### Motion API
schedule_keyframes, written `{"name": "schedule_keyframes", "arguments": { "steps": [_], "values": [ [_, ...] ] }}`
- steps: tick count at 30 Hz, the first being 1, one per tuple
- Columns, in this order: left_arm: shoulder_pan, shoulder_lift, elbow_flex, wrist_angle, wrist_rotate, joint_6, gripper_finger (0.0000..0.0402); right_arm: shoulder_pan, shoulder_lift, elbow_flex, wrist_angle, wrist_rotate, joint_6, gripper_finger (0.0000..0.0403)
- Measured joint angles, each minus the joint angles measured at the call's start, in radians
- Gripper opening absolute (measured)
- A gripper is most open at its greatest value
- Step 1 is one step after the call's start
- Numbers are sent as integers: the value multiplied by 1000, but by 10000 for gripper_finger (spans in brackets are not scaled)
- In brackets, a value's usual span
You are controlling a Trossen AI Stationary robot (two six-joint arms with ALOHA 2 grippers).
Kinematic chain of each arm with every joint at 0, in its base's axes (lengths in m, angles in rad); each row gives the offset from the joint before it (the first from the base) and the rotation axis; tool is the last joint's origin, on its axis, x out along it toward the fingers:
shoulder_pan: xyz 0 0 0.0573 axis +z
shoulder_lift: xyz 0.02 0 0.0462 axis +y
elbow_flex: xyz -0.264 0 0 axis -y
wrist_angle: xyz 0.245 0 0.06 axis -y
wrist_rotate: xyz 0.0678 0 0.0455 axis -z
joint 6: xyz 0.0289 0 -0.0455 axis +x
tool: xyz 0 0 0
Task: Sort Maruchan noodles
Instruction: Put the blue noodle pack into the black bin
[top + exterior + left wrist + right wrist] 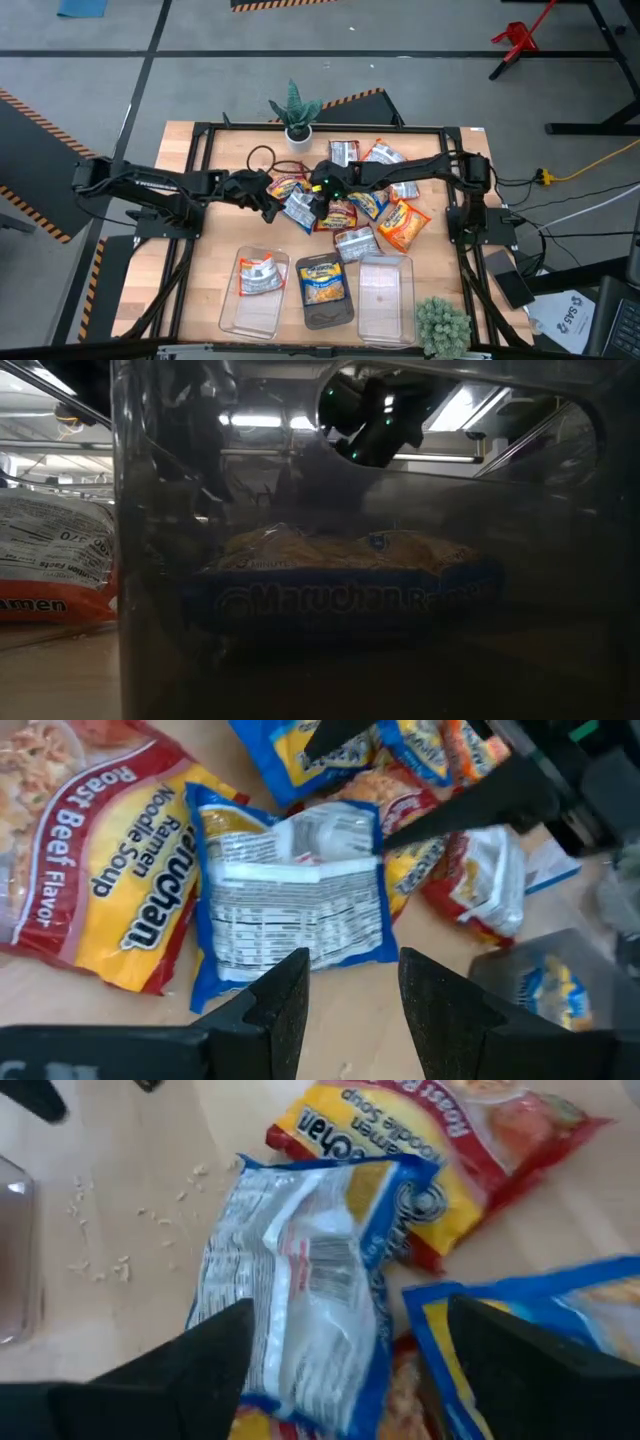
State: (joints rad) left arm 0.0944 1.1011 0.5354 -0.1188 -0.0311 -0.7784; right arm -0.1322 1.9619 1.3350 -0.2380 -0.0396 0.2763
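The right tool (345,1370) is hovering released directly above a blue-edged, crinkly plastic noodle packet (290,1295), while the left tool (350,1010), part-open and empty, is pointing at it.

A blue-edged noodle packet (300,1295) shows its white, black-printed back beside a yellow-and-red Roast Beef packet (420,1155) on pale wood table (120,1170); dark gripper fingers (170,1370) frame them.

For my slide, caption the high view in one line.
Both grippers, left and right, meet over the pile of noodle packets; three clear bins wait at the table edge.
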Motion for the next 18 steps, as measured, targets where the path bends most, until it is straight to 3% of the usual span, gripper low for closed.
{"name": "schedule_keyframes", "arguments": {
  "steps": [13, 18],
  "values": [
    [-1, 47, 1, -17, 79, -4, 171, -35, 71, -2, 64, -32, -25, 335],
    [-1, 91, 2, -19, 91, -6, 170, -46, 88, -2, 76, -101, -50, 335]
  ]
}}
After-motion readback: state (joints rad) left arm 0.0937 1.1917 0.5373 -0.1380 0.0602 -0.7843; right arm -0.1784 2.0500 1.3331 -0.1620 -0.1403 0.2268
